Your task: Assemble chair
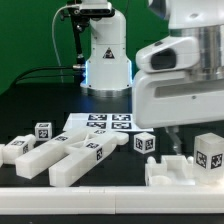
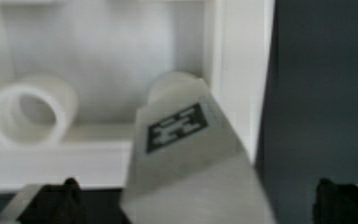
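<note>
A black table [image 1: 30, 112] takes up the foreground. A green backdrop [image 1: 30, 40] hangs behind it, and the arm's white base [image 1: 105, 55] stands at the far edge. The marker board [image 1: 100, 122] lies flat near the middle of the table, and a pale ledge [image 1: 60, 210] runs along the near side.

The glossy white blocky plastic chair parts [image 1: 60, 155] lie loose on the table, several of them carrying black-and-white square tags. On the exterior view's left, long bars lie side by side, just in front of the marker board. A small white tagged cube [image 1: 42, 130] sits just behind them. On the exterior view's right, beneath the arm's bulky white hand [image 1: 180, 80], a low white walled piece [image 1: 172, 175] sits beside a tagged white block [image 1: 210, 152].

In the wrist view, a white tagged slab [image 2: 179, 130] stands against a white wall, with a round ring-shaped socket [image 2: 34, 108] beside it. The pincer [image 2: 197, 200] is spread wide. Its dark fingertips [image 2: 51, 200] flank the slab with a clear gap on each side, and it grips nothing.
</note>
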`<state>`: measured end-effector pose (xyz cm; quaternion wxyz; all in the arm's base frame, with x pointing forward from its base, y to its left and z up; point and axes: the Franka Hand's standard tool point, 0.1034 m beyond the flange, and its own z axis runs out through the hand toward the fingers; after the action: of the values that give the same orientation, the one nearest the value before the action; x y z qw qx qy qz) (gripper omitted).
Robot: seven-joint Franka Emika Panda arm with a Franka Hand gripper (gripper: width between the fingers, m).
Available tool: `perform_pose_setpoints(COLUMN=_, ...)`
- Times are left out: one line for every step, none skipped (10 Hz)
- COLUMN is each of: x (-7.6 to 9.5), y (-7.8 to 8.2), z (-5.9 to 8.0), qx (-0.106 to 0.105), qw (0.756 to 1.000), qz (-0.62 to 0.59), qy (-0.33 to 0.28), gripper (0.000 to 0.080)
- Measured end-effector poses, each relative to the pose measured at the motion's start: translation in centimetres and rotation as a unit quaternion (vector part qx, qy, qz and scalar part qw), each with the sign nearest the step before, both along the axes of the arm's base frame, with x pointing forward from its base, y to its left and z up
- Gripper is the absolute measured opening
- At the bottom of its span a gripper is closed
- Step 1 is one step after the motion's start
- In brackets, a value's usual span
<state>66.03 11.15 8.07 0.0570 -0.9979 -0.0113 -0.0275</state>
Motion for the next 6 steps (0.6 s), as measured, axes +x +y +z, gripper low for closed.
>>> perform_pose_setpoints(x=-0.02, y=-0.02, z=-0.07, qx=0.000, qw=1.000, qz=-0.008, qy=0.001, gripper=0.0476)
perform_pose_setpoints(x=-0.02, y=0.01, z=-0.07, qx=0.001, qw=1.000, qz=-0.015, qy=0.002, gripper=0.0476)
perform_pose_setpoints(x=-0.03, y=0.01, z=-0.09, qx=0.004, qw=0.999, qz=-0.050, qy=0.006, gripper=0.0293)
perform_pose_setpoints(x=-0.01, y=-0.14, z=-0.12, qx=0.006, qw=0.995, qz=-0.098, qy=0.012, gripper=0.0285)
perform_pose_setpoints(x=0.00, y=-0.15, z=-0.16, qx=0.007, qw=0.992, qz=-0.127, qy=0.015, gripper=0.0285)
perform_pose_setpoints(x=0.11, y=-0.26, z=-0.18, qx=0.008, qw=0.978, qz=-0.208, qy=0.022, gripper=0.0285)
